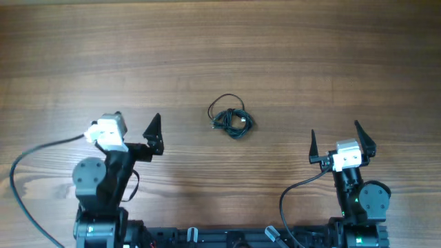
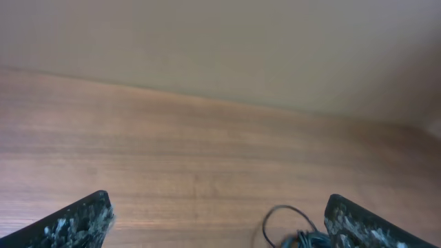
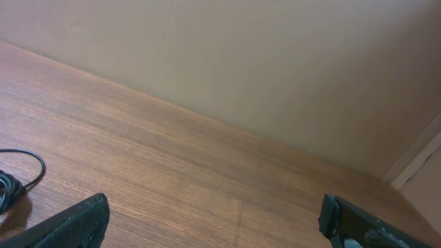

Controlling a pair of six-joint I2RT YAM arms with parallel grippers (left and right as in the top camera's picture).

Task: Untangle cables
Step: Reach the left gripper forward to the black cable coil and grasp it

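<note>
The cables (image 1: 231, 119) are a small tangle of thin dark cords with one loose loop, lying on the wooden table near its middle. My left gripper (image 1: 129, 126) is open and empty, to the left of the tangle and nearer the front. In the left wrist view the tangle (image 2: 293, 231) shows at the bottom, just inside the right finger of the open jaws (image 2: 217, 222). My right gripper (image 1: 335, 132) is open and empty, to the right of the tangle and nearer the front. In the right wrist view a loop of the cables (image 3: 21, 172) shows at the left edge, outside the open jaws (image 3: 213, 219).
The wooden table (image 1: 220, 48) stretches all round the tangle. A thicker black arm cable (image 1: 27, 165) curves over the table at the front left, and another (image 1: 296, 189) at the front right. A beige wall (image 3: 275, 62) stands behind the table's far edge.
</note>
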